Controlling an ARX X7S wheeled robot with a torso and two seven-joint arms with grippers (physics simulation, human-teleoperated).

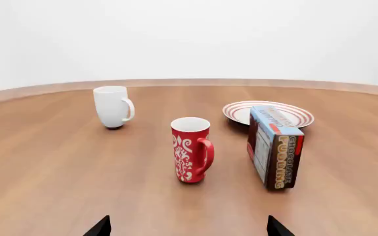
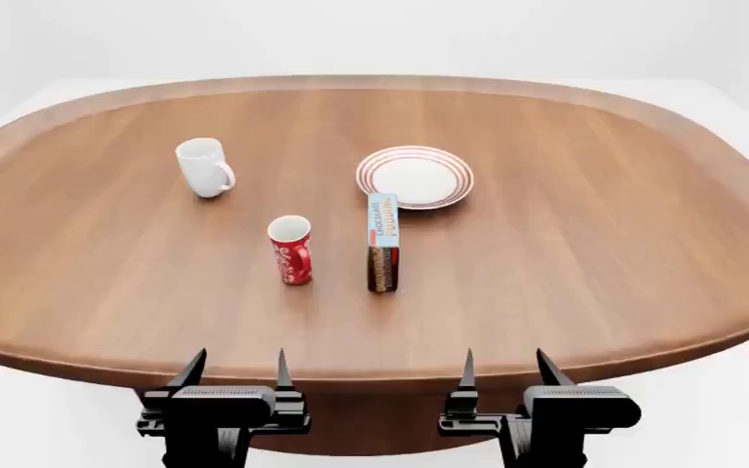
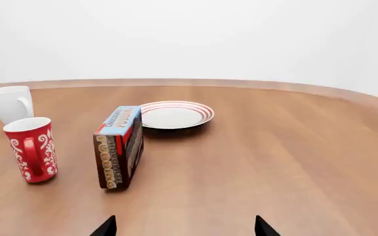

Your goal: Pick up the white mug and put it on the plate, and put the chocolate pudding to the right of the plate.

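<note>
A broad oval wooden table (image 2: 583, 244) fills the head view, with plain white walls behind it. The white mug (image 2: 204, 167) stands upright in the upper left of that frame, handle toward the lower right, well apart from the other things. The plate (image 2: 415, 176), white with red-orange rings, lies just right of the upper centre and carries nothing. The chocolate pudding (image 2: 382, 241) box stands on edge at frame centre, its far end just beside the plate's near rim; whether they touch I cannot tell. A red mug (image 2: 292, 250) with white scrollwork stands upright just left of the box. At the bottom edge, below the table's near rim, hang 2 grippers: the left gripper (image 2: 235, 369) and the right gripper (image 2: 505, 367), each with its 2 fingers spread apart and nothing between them.
</note>
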